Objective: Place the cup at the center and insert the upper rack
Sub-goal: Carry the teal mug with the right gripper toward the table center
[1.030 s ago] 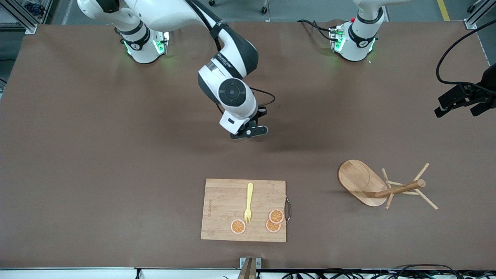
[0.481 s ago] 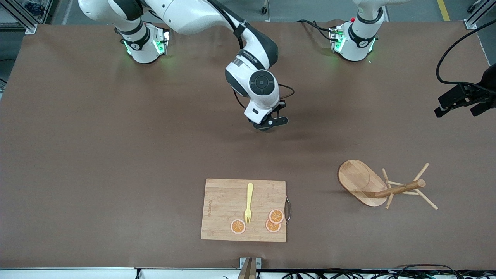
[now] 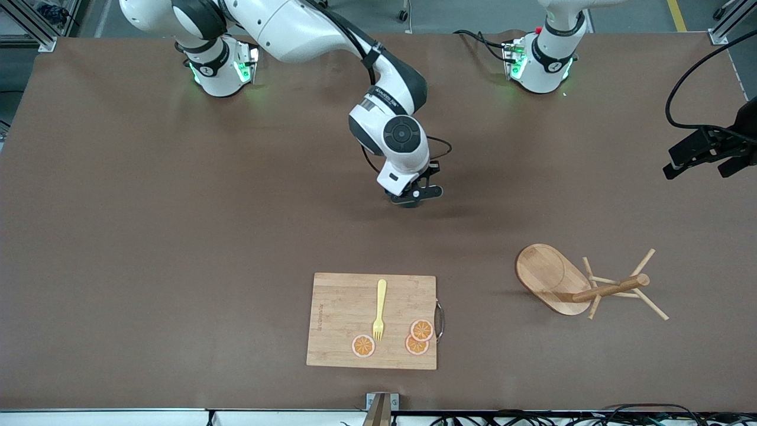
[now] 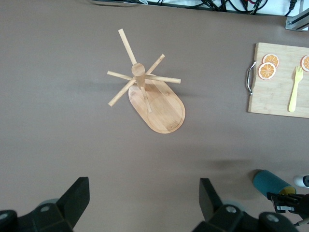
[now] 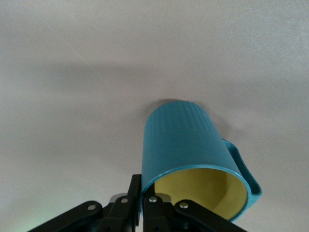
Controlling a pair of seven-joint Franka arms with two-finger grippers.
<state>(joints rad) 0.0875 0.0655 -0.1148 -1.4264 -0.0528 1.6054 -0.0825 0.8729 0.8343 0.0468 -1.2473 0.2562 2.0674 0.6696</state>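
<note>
My right gripper (image 3: 416, 195) is shut on the cup (image 5: 186, 145), one finger inside its yellow mouth and one outside on the rim. The teal cup hangs low over the middle of the table, its bottom at or just above the surface. In the front view the gripper hides it; the left wrist view shows the cup (image 4: 270, 182). The upper rack (image 3: 553, 273), a wooden mug tree, stands upright toward the left arm's end, its post (image 3: 609, 290) and pegs off the table; it also shows in the left wrist view (image 4: 159, 104). My left gripper (image 4: 143, 192) is open and empty, waiting high over that end (image 3: 702, 161).
A rectangular wooden cutting board (image 3: 343, 319) lies near the front edge, at the middle. On it are a yellow fork (image 3: 379, 309) and three orange slices (image 3: 421, 329). A metal handle (image 3: 439, 319) is at the board's edge.
My right arm has carried the cup toward the left arm's end, over the table's middle, then dipped slightly. The left arm and the rack have not moved.
</note>
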